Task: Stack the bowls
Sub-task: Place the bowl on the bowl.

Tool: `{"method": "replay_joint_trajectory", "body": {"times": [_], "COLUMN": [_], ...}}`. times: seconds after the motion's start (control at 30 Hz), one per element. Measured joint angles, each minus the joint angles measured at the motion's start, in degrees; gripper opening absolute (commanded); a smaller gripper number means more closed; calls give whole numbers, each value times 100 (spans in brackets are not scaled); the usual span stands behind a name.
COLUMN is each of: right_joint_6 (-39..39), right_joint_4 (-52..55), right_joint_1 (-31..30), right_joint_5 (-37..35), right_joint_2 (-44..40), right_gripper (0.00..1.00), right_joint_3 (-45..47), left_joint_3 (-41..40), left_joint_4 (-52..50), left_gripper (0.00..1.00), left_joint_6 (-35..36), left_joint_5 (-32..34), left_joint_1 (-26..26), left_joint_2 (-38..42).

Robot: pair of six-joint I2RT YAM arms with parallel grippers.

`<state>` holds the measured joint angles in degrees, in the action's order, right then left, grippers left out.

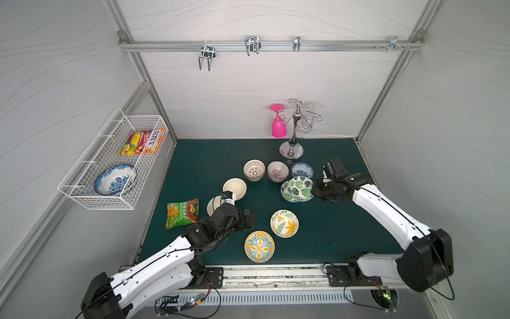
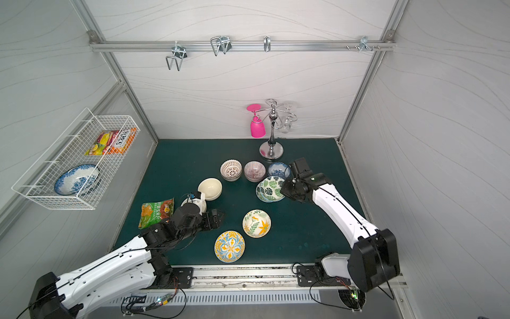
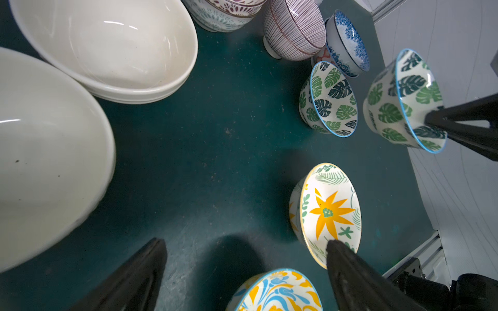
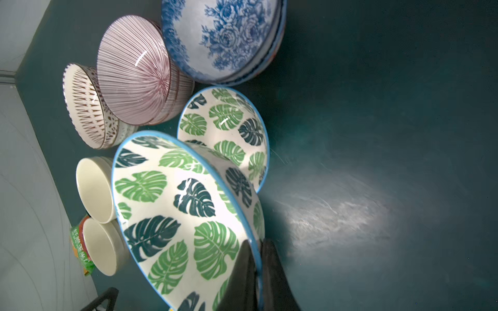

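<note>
Far row, upright, nested in twos: lattice pair (image 1: 254,169), pink-striped pair (image 1: 278,171), blue-white pair (image 1: 302,169). Cream pair (image 1: 234,188) mid-mat, nested; another cream bowl (image 1: 213,206) just beside it, partly hidden. First leaf bowl (image 1: 284,193) sits on mat. Second leaf bowl (image 1: 302,187) is raised, tilted, overlapping it, rim pinched by right gripper (image 4: 257,258). Orange-flower bowl (image 1: 284,223) & yellow-blue bowl (image 1: 259,246) sit singly at near side, apart.

bowls (image 4: 172,204): glossy glazed ceramic | mat (image 4: 377,107): matt, scuffed | stand (image 1: 291,150): polished metal | basket (image 1: 96,200): white wire
</note>
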<state>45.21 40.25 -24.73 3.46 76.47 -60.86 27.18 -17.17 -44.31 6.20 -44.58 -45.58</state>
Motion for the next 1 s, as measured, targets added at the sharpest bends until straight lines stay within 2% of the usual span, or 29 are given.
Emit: {"method": "replay_joint_trajectory", "body": {"times": [0.3,0.6,0.9,0.93,1.0], "right_joint_6": [35,39,44,44,44], "right_joint_4": [-772,-1196,-1368,-1373,-1373], "right_joint_1": [0,-63,-74,-74,-76], "right_joint_5": [103,118,9,9,9], "right_joint_2": [946,1327,1351,1351,1351], "right_gripper": [0,0,0,2,14], "right_joint_3": [-136,-94,203,240,286], "left_joint_3": [0,0,0,0,0], "left_joint_4": [103,223,258,260,260], "left_gripper": [97,97,97,97,97], "left_joint_6": [160,221,225,225,225], "left_joint_5": [-2,-2,0,0,0], "left_joint_1": [0,0,0,0,-2], "left_joint_2": [-258,-363,-409,-411,-420]}}
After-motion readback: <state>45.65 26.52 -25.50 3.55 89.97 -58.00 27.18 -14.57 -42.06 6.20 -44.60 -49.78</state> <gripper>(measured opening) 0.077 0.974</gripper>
